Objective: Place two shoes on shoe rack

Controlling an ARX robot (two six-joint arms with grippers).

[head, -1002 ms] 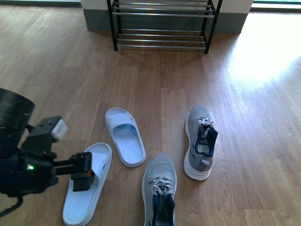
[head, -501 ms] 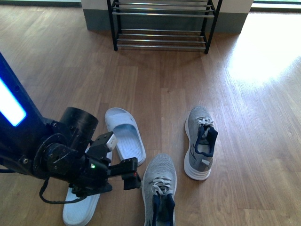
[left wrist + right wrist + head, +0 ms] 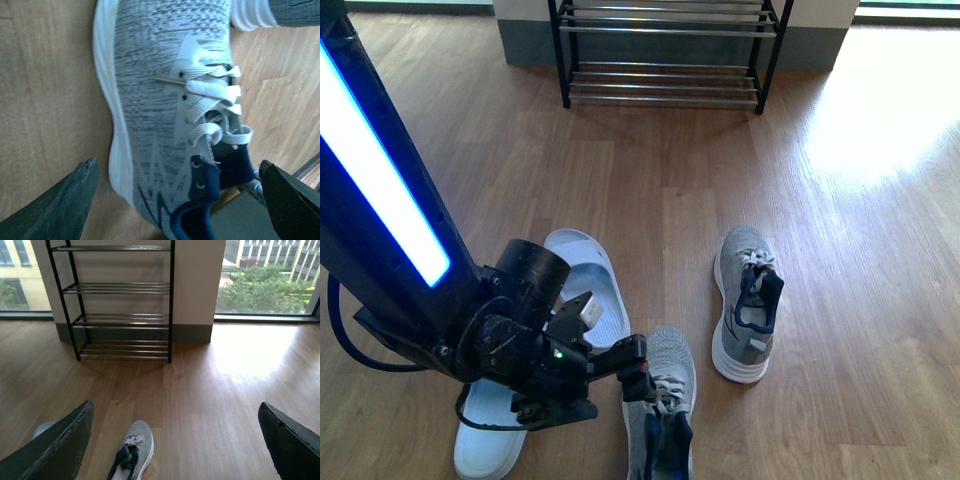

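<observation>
nothing done yet: both shoes on the floor, well apart from the rack [image 3: 663, 85]. left gripper [image 3: 177, 175] wide open, straddling near shoe [image 3: 665, 358], holding nothing, prob. not touching. other shoe [image 3: 748, 300] untouched. right gripper [image 3: 175, 440] open, empty.

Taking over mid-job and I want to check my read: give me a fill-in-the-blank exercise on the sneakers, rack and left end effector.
The left end effector is ___, not shut, above the near sneaker.
The shoe rack holds ___ shoes.
The far sneaker lies on the ___.
The two slides are light ___.
Missing: open; no; floor; blue.
</observation>
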